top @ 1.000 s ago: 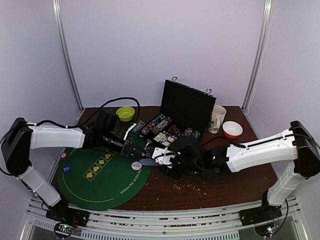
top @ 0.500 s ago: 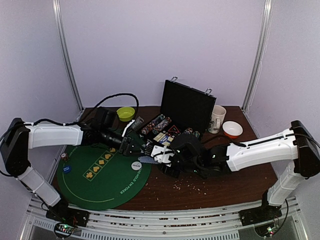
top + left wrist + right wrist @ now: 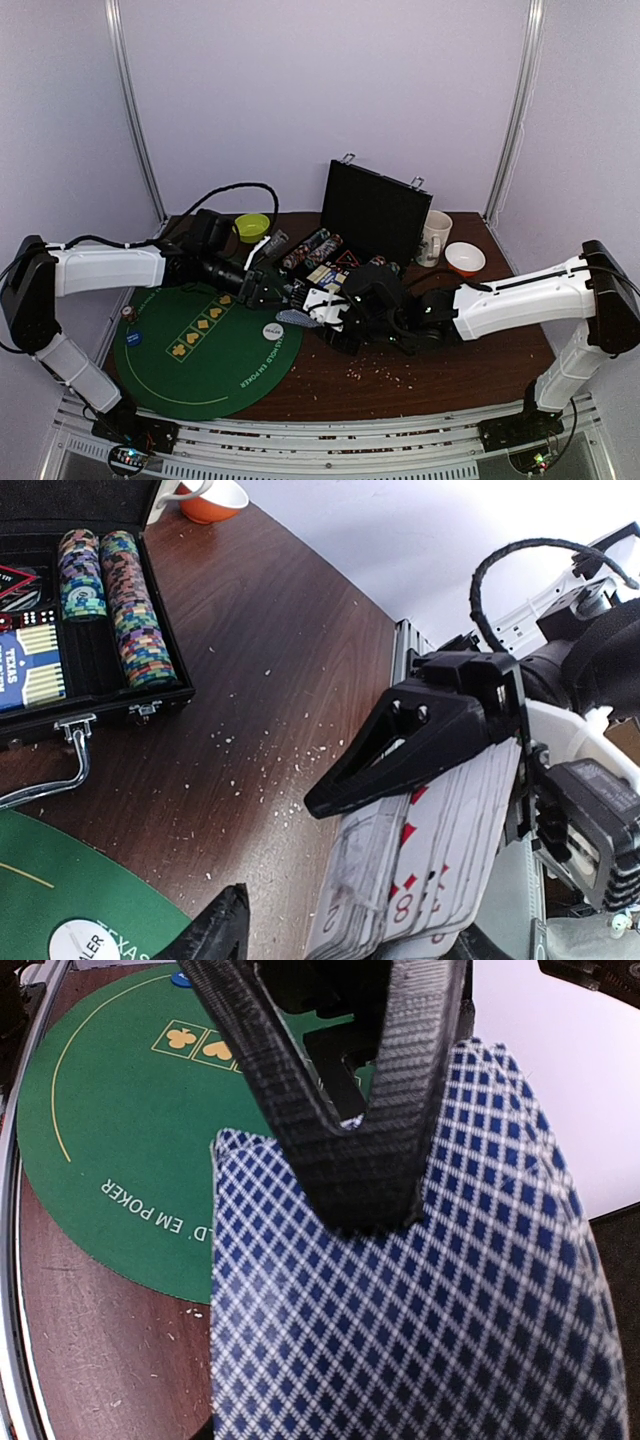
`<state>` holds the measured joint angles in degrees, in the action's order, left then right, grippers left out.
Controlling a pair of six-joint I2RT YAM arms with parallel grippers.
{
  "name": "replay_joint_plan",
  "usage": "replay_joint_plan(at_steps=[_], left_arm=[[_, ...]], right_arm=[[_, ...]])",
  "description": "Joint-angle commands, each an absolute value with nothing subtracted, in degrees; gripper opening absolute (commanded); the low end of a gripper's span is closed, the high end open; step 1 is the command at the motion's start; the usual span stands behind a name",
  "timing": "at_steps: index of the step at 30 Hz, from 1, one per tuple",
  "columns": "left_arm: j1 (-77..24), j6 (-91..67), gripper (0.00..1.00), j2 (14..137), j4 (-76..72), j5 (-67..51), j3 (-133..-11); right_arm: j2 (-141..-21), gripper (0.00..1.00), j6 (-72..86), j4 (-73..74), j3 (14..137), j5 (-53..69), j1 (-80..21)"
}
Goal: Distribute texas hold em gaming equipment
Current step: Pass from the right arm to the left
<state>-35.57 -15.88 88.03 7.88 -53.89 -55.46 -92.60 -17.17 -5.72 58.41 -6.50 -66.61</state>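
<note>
My right gripper [image 3: 322, 310] [image 3: 375, 1215] is shut on a deck of playing cards [image 3: 291, 318] [image 3: 420, 1310]. Its upper finger lies over the white card faces and the lower finger is hidden beneath. My left gripper [image 3: 264, 291] [image 3: 340, 942] is open, its jaws either side of the deck's near end. The white card faces [image 3: 440, 840] show red pips, and the left finger [image 3: 222, 930] stands apart from them. Poker chips [image 3: 308, 248] [image 3: 135, 610] lie in rows in the open black case [image 3: 375, 212]. The white dealer disc [image 3: 272, 329] [image 3: 85, 942] lies on the green felt mat [image 3: 190, 365] [image 3: 120, 1110].
A lime-green bowl [image 3: 251, 227] stands behind the left arm. A white mug [image 3: 435, 238] and an orange-and-white bowl [image 3: 465, 259] [image 3: 205, 498] stand right of the case. A blue chip [image 3: 134, 337] lies on the mat's left side. Pale crumbs dot the brown table [image 3: 400, 385].
My left gripper has opened wider and edged right, up to the deck. The right gripper has kept its hold on the cards and shifted slightly left.
</note>
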Motion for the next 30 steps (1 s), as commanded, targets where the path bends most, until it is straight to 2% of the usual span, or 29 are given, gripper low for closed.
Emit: replay_joint_plan(at_steps=[1,5,13,18,21,25,26,28,29,30], left_arm=[[-35.03,-12.74,0.57,87.96,10.13,-51.68,-57.03],[-34.68,-12.81,0.46,88.14,10.56,-51.66,-56.6],[-34.76,-19.8,0.52,88.04,0.46,-56.98,-53.07],[-34.79,-22.05,0.48,88.09,-2.46,-58.13,-51.68],[-34.73,-22.04,0.33,87.4,-3.09,-58.93,-51.15],[-34.74,-22.32,0.0,87.01,-3.83,-59.55,-50.58],[-34.76,-22.26,0.0,86.97,-3.61,-59.48,-50.55],[-34.79,-22.53,0.0,86.88,-3.51,-59.39,-50.41],[-34.74,-22.77,0.0,86.84,-3.51,-59.22,-50.29],[-34.72,-23.13,0.0,86.84,-3.54,-58.93,-50.15]], right_arm=[[-92.06,0.39,-15.66,-6.34,59.75,-4.8,-66.04],[-92.24,0.39,-15.64,-6.45,59.82,-4.39,-66.04],[-94.23,0.39,-18.5,-6.13,62.44,-4.6,-66.04],[-96.01,0.38,-20.57,-4.09,64.72,-4.65,-66.07],[-95.87,0.38,-21.12,-4.13,64.73,-4.66,-66.01],[-95.7,0.38,-21.44,-3.65,64.69,-4.82,-66.08],[-95.57,0.39,-21.57,-3.49,64.56,-5.06,-66.01],[-95.15,0.45,-21.85,-3.43,64.14,-5.92,-66.01],[-94.83,0.54,-21.98,-3.44,63.82,-6.52,-66.07],[-94.57,0.71,-22.3,-3.52,63.5,-7.21,-66.08]])
